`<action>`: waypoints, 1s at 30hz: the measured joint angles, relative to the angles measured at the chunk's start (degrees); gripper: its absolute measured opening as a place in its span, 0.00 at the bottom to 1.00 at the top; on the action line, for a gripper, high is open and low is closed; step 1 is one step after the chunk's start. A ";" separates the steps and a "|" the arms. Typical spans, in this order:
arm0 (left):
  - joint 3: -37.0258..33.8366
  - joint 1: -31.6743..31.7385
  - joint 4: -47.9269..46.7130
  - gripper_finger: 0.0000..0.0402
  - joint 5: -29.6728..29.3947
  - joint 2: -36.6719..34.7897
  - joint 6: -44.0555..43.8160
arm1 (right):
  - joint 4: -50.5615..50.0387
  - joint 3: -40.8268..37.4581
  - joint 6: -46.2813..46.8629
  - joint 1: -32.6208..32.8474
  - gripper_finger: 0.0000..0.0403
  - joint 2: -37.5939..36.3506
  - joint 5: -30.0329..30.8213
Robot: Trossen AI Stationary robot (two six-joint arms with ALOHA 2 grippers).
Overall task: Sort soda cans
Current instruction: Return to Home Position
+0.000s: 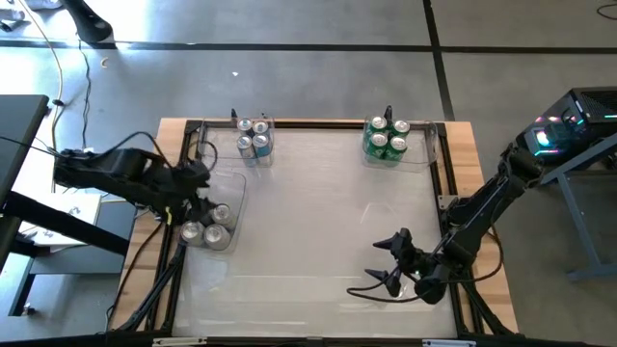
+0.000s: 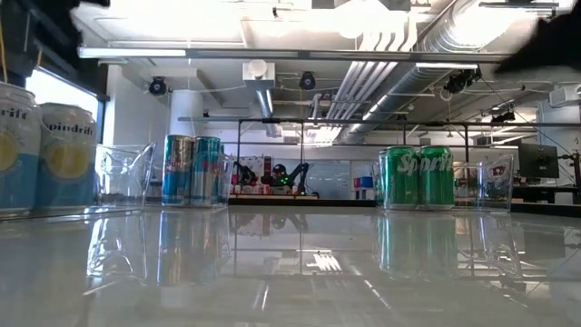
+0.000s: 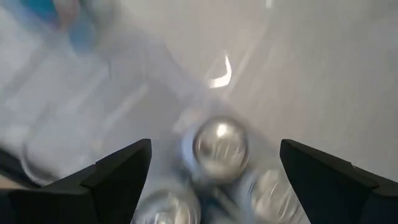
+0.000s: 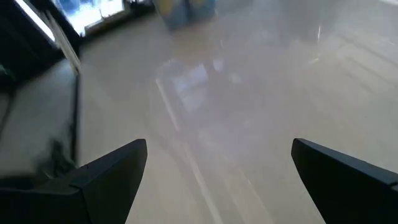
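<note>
The left hand (image 1: 198, 207), fingers spread wide and empty, hovers just above what look like pale-blue soda cans (image 1: 206, 229) in the left clear tray (image 1: 236, 189). Blue-silver cans (image 1: 254, 141) and green cans (image 1: 386, 140) stand grouped along the far edge. No can stands loose, so sorting looks finished. The right hand (image 1: 381, 260), also wide, moves over the tabletop (image 1: 308, 212).

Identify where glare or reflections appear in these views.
Low view: the table mirrors the green cans; ceiling lights blaze white. Left wrist view: a curved glint on the table near a silver can top. Right wrist view: pale reflected patches on the table.
</note>
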 joint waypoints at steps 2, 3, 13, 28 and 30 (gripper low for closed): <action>1.86 0.00 2.48 0.87 -3.03 -0.04 0.23 | -2.02 3.68 -0.89 -0.11 0.98 -0.08 1.80; 2.19 0.00 4.81 0.87 -4.46 -0.17 1.30 | -4.99 5.95 -2.01 -0.13 0.98 -0.24 1.91; -3.80 -0.01 42.51 0.87 -14.56 -0.09 23.76 | -47.34 24.98 8.17 2.35 0.98 -5.14 3.71; -12.84 7.37 55.01 0.86 -9.46 -0.15 23.93 | -43.45 -3.98 9.72 6.73 0.33 -36.71 13.42; -13.81 10.14 56.89 0.84 -5.04 -0.13 25.33 | -41.54 -7.28 5.22 7.60 0.23 -43.29 13.54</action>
